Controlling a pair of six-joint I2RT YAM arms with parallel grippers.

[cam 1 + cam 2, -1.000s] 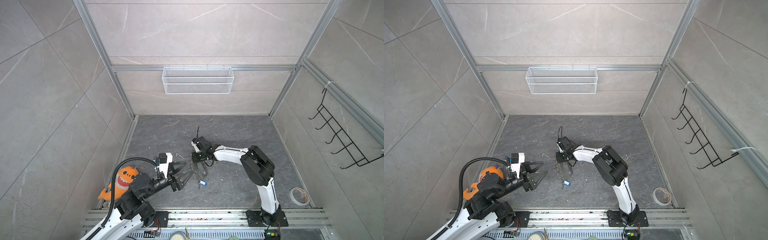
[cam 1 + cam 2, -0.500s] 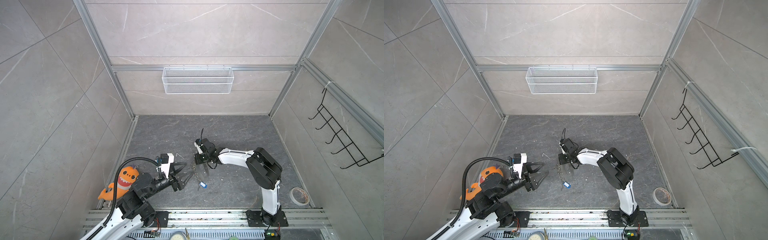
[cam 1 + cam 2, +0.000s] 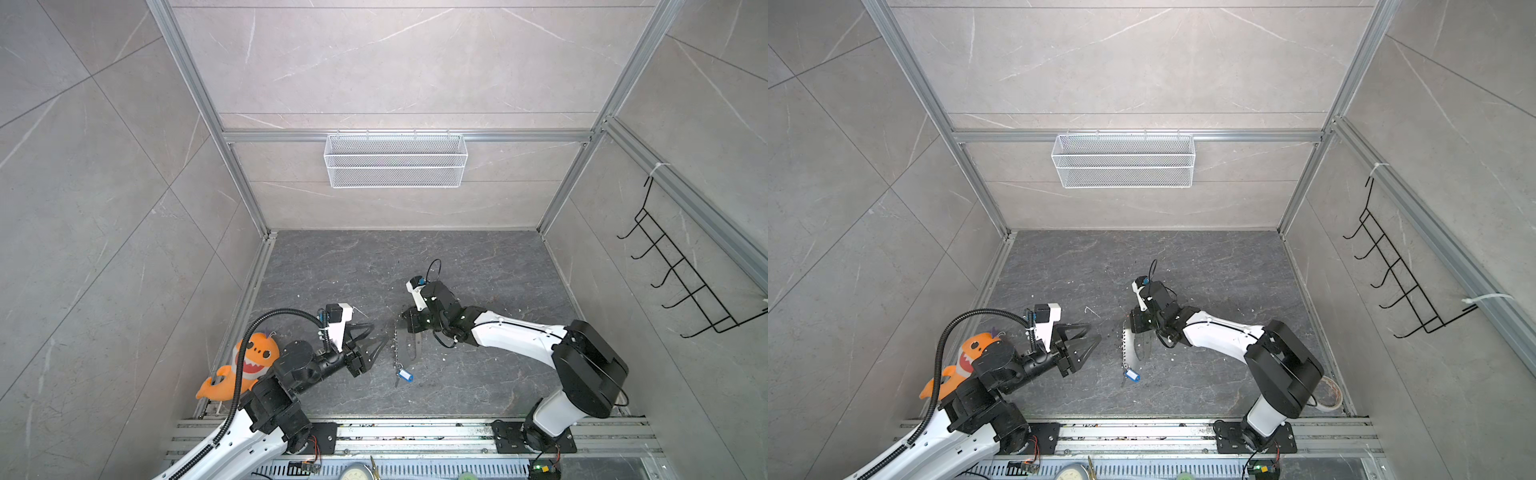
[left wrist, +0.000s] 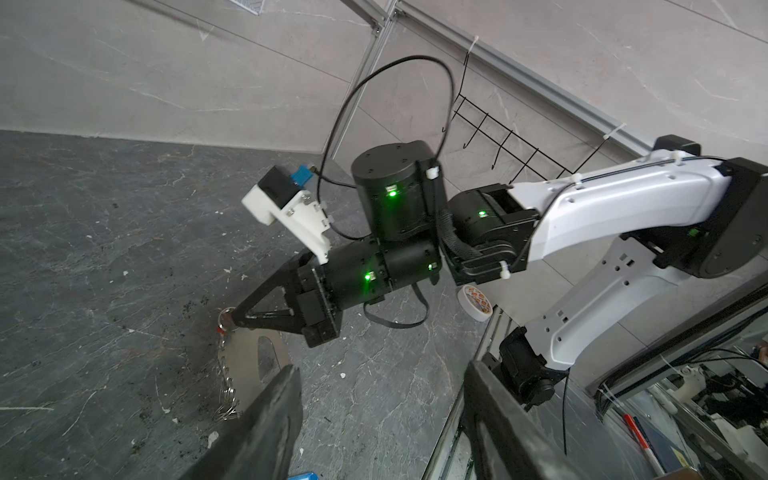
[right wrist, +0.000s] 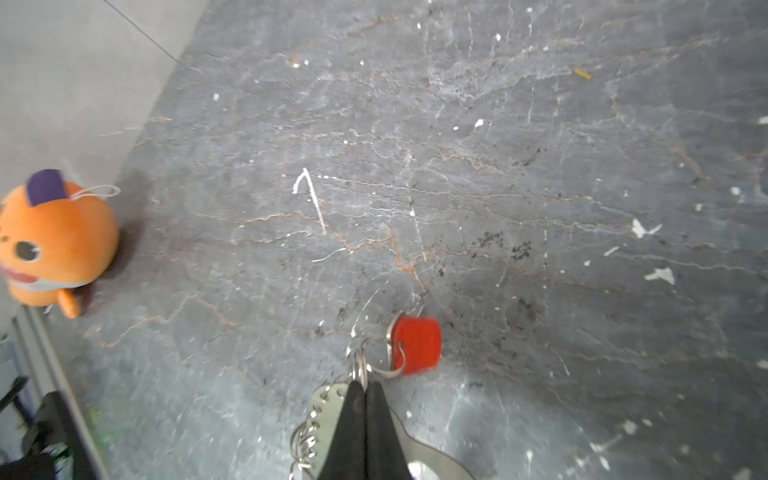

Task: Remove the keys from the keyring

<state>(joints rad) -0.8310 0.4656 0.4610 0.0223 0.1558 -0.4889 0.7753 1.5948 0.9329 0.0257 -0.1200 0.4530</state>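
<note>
Tabletop (image 3: 478, 374): dark grey stone. The work sits at its centre front, between the two arms.

Right end effector (image 5: 365, 386): jaws pressed together, pinching the small ring at the far end of the keyring (image 3: 413, 347). It reaches in from the right, low over the surface.

Left end effector (image 3: 380, 332): jaws apart at a middling gap, empty. It hovers just beside the chain (image 3: 397, 349) on the left, not touching it.

Keyring: the flat grey plate extends from the right jaws with the chain running down its left edge. Whether the pinched end is raised cannot be told.

Blue-tagged key (image 3: 404, 375): rests on the tabletop at the chain's near end, linked on.

Red-tagged key (image 5: 417, 345): just beside the right fingertips, its split ring looped into the pinched ring.

Judgement: neither key is off yet. The step in hand is bracing, with the right side anchoring the keyring while the left lines up for a first grab. The next move calls for the left end effector to close on one tag and work its split ring free. That needs fine alignment, since the rings are small and the chain is slack.
</note>
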